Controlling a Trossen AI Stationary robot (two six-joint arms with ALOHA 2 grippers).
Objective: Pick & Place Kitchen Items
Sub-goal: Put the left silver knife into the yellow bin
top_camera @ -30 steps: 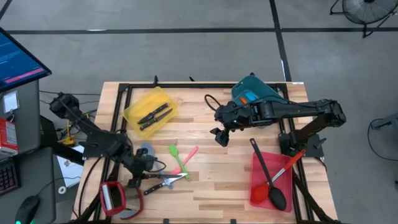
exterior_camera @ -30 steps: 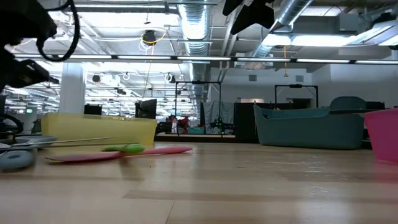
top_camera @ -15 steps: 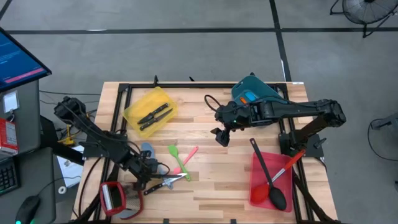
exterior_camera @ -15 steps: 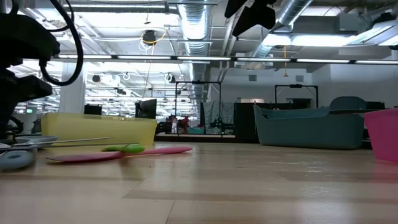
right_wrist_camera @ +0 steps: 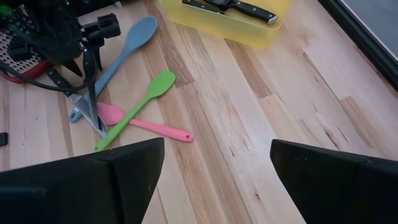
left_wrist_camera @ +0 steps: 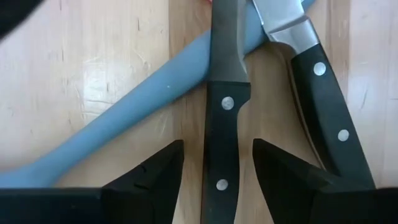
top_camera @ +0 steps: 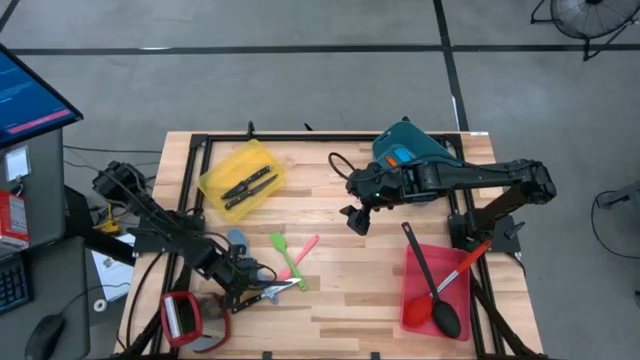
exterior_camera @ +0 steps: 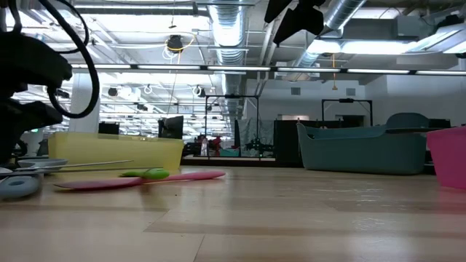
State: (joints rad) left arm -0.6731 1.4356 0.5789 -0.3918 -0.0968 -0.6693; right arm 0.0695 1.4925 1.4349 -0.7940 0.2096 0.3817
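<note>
Basically down low over the near-left pile with the left gripper (left_wrist_camera: 214, 180), jaws apart and straddling the black handle of a knife (left_wrist_camera: 222, 124), one finger on each side of the handle with a sliver of wood showing at both sides, so not clamped on it. Crossing under that knife just ahead of the jaws: a grey-blue spoon (left_wrist_camera: 134, 115), running off diagonally to one side. Just beside the outer finger, a second black-handled knife (left_wrist_camera: 314, 99), riveted handle angled away, steel bolster up past the fingertips. From above, same gripper (top_camera: 243, 283) parked right on the knife cluster near the table's front-left, with a red-framed grey flat object (top_camera: 182, 317) just behind it toward the corner. Ahead of the jaws and a bit toward the middle, a green spatula (top_camera: 284, 253) and a pink spatula (top_camera: 305, 247) lying crossed on the wood. Farther off, well past the pile, a yellow bin (top_camera: 241, 178) with two more dark knives (top_camera: 249, 186) inside. Over at the other end, right gripper (top_camera: 356, 217) hanging above the middle of the table, jaws spread wide and empty, nothing between them but bare boards. Well apart from it on the right side, a red bin (top_camera: 415, 290) holding a black ladle (top_camera: 432, 283) and a red-handled tool (top_camera: 452, 277). Behind the right arm, a teal bin (top_camera: 412, 147) with something orange in it, can't tell what.
</note>
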